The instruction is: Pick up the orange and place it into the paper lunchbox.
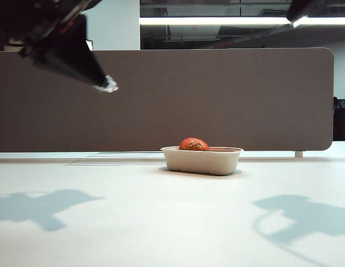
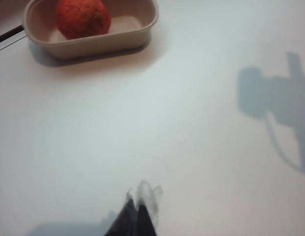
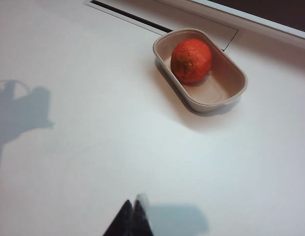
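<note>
Exterior view: your orange [image 1: 193,144] sits inside the paper lunchbox [image 1: 201,161] on the tabletop [image 1: 161,222]; left claw [image 1: 106,84] and right claw [image 3: 135,206] (both raised, empty) are pinched closed.

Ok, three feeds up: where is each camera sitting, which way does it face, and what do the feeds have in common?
Exterior view: low at table height, facing the grey partition; left gripper raised at upper left, a bit of the right arm at top right.
Left wrist view: high over the table, looking down; left gripper tips shut at the frame edge.
Right wrist view: likewise looking down, from the other side; right gripper shut.
Shared: all three show the orange inside the paper lunchbox.
</note>
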Controlling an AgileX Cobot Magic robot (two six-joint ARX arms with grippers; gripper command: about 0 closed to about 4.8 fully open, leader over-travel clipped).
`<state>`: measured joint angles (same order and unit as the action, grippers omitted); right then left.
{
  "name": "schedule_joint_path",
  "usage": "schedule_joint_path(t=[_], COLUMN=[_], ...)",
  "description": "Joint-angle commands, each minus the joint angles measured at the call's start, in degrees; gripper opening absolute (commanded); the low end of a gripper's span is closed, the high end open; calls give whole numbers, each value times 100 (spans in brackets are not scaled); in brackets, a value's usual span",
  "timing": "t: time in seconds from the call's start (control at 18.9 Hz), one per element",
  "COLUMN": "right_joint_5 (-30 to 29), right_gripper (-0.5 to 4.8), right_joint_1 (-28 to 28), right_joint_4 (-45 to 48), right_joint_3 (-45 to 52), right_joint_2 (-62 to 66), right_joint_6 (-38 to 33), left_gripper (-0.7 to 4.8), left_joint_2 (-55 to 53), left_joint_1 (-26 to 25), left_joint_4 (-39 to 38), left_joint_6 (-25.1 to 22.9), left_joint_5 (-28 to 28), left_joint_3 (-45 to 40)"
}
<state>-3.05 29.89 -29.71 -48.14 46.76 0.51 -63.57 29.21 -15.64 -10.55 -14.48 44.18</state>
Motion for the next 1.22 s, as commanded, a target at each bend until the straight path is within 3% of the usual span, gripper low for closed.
schedule_joint_path(t=[0.05,0.32,0.58,1.22], right_joint_5=[-59,-55,-55,-55], right_gripper=[-5,-6,-5,-5], right_joint_1=[2,2,-2,-2], right_joint_4=[938,1937,1867,1744], right_joint_3=[509,1462,1805,1838], right_joint_2=[-260,-531,-522,-522], right_joint_6=[17,15,13,9], left_gripper=[-5,-5,-5,-5], left_joint_2=[358,879,1427,2874], left_joint_1=[-7,-9,-9,-9], left_joint_4=[562,1158,1364,1958], left_joint_6=[52,109,168,918], left_joint_5=[61,153,358,608], left_joint_3=[-470,-1266,-1834,-2872])
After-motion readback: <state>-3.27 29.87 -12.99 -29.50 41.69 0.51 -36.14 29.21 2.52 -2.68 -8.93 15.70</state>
